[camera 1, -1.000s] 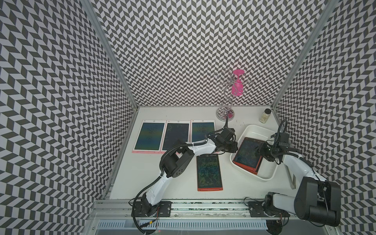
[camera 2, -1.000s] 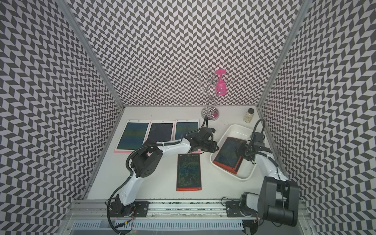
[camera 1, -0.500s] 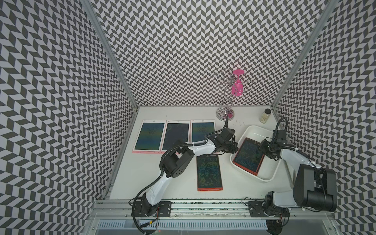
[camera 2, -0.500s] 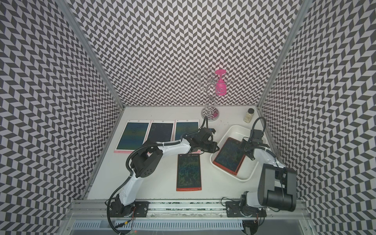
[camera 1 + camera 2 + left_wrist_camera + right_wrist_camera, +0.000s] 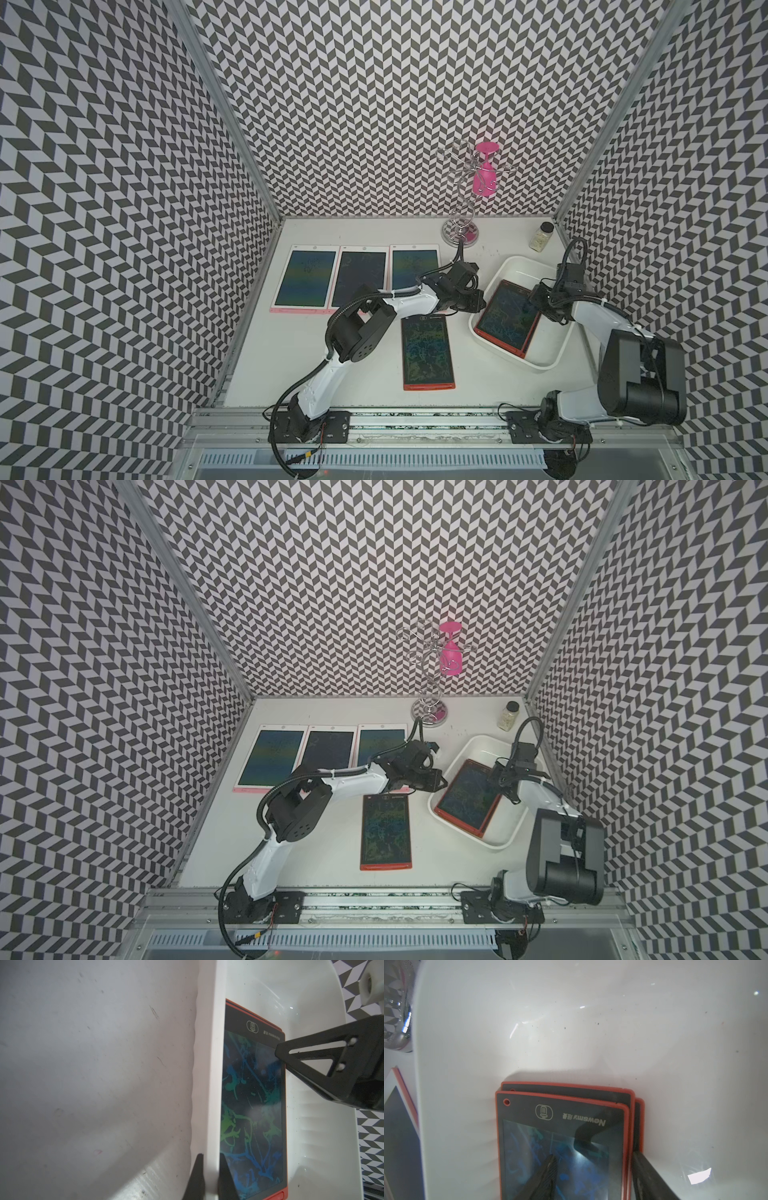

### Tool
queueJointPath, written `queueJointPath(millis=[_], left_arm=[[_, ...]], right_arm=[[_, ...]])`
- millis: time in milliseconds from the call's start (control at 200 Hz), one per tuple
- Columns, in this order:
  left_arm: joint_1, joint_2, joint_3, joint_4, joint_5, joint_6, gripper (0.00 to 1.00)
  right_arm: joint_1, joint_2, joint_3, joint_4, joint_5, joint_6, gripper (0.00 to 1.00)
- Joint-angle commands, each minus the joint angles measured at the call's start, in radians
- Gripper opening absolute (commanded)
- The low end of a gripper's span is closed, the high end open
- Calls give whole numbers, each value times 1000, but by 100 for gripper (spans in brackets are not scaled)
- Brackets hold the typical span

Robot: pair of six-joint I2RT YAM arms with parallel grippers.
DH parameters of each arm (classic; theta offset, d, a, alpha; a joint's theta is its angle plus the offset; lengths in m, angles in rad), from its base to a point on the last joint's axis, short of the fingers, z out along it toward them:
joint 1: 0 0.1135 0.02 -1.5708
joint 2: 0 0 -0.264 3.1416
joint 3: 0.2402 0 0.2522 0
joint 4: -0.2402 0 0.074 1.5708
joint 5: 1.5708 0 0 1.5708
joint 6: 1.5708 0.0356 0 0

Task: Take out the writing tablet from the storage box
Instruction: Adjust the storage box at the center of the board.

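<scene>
Two white robot arms reach over a white tabletop [image 5: 478, 374] inside a booth with black-and-white chevron walls. A shallow white plastic storage box [image 5: 548, 353] sits at the table's right side. A stack of red-framed writing tablets [image 5: 505, 318] (the top screen streaked with blue and green scribbles) lies inside it, against the wall facing the left arm. The left gripper [image 5: 211, 1156] is clamped tight on that wall's rim. The right gripper [image 5: 592, 1155] hovers over the stack with its jaws apart, one finger above the top screen and the other beside the stack's edge; whether either touches is hard to tell. Outside the box lie one more red-framed tablet [image 5: 427, 353] and a row of three pink-framed tablets [image 5: 359, 278].
</scene>
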State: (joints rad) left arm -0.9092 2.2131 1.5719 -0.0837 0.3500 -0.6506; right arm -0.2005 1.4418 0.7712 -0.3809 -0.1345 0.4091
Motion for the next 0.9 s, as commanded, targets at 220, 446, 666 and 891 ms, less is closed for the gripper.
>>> queueJointPath(millis=[220,446,666,891], left_arm=[[-2,-44,-15,21,47,-14,0],[-2,-49,-16,22,47,-15,0],[-2,-50,-19,23,46,-15,0],[-2,-49,-19,24,48,-14,0]], right_arm=[[6,10,49,30,-77,-8,57],[7,12,60,5,-31,-15,57],[6,20,54,15,-11,-6,57],[5,-9,53,17,30,-1,58]])
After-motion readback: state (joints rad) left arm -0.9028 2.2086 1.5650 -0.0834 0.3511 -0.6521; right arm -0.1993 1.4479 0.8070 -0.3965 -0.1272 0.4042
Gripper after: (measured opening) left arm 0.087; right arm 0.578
